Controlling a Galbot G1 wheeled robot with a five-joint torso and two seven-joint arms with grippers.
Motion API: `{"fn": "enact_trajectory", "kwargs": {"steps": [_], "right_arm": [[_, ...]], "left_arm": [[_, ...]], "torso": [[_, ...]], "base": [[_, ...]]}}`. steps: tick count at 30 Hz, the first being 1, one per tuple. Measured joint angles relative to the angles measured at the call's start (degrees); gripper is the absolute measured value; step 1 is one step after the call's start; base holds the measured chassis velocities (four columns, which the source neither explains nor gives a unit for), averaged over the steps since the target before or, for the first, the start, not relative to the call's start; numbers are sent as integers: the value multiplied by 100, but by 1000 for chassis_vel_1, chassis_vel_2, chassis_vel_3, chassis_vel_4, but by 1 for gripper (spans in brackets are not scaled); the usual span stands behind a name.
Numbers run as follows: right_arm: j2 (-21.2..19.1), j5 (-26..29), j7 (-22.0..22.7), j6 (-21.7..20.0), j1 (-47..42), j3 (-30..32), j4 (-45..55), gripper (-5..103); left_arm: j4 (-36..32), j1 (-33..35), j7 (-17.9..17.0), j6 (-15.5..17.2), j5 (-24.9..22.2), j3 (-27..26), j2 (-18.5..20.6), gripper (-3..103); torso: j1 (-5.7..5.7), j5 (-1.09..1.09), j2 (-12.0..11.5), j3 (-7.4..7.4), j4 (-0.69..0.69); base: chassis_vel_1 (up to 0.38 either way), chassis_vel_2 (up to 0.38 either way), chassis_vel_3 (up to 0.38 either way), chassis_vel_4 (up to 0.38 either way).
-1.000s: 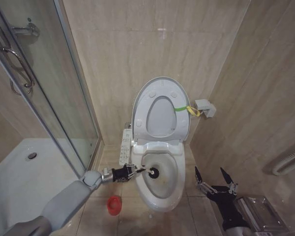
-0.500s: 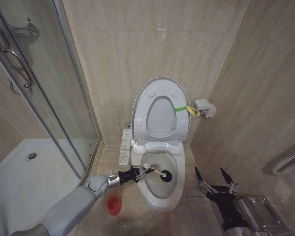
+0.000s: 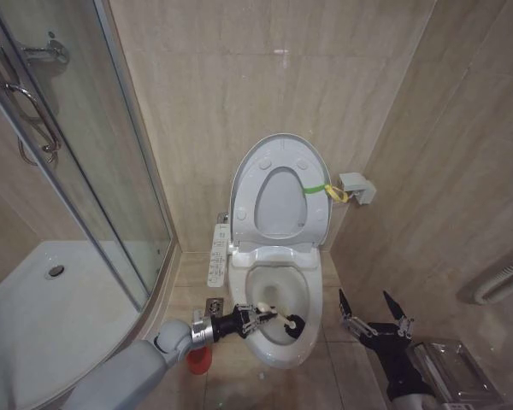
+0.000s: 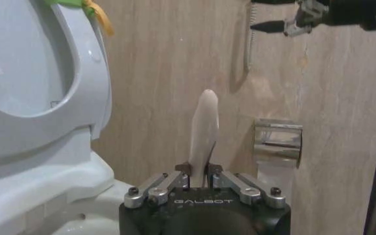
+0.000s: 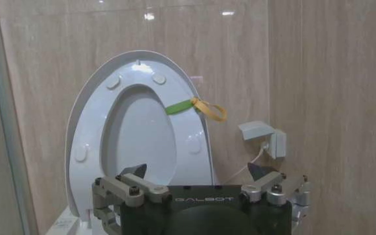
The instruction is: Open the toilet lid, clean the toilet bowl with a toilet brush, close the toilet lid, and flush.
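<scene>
Scrubbing low in the frame's centre, the head view has the left gripper [image 3: 258, 317] pinching the thin white handle of the toilet brush [image 3: 284, 320], whose long axis slants down from the fingers rightward, ending in the dark bristle head against the near-right inner wall of the toilet bowl [image 3: 278, 351]. The toilet lid [image 3: 279, 193] stands raised against the wall at centre, white seat ring up with it, a yellow-green strap loop [image 3: 323, 190] at its right edge. A red cup holder [image 3: 199, 360] sits on the floor at lower left, just beside the left arm. The right gripper [image 3: 374, 307] hangs idle at lower right, fingers spread, well apart from the bowl; the left arm is plainly the one at the brush.

From the left wrist view, the gripper's fingers are pressed together on the white handle, which rises straight up mid-frame, bristle end hidden. The lid's glossy edge fills the upper left; the right gripper shows at upper right.

From the right wrist view, spread fingers frame the bottom edge, empty, with the upright lid and its looped strap above, left of centre.
</scene>
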Motion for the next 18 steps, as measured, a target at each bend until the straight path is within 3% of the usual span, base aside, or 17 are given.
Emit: {"fn": "enact_trajectory", "kwargs": {"steps": [10, 15, 18], "right_arm": [[0, 0, 0, 0, 0, 0, 0, 100], [0, 0, 0, 0, 0, 0, 0, 100], [0, 0, 0, 0, 0, 0, 0, 100]], "left_arm": [[1515, -334, 218, -284, 295, 84, -1075, 16], [1768, -397, 258, -333, 308, 43, -1197, 17], [1552, -382, 264, -312, 269, -18, -1024, 17]], "torso": [[0, -3, 0, 0, -4], [0, -2, 0, 0, -3], [0, -2, 0, 1, -2]], "base": [[0, 0, 0, 0], [0, 0, 0, 0], [0, 0, 0, 0]]}}
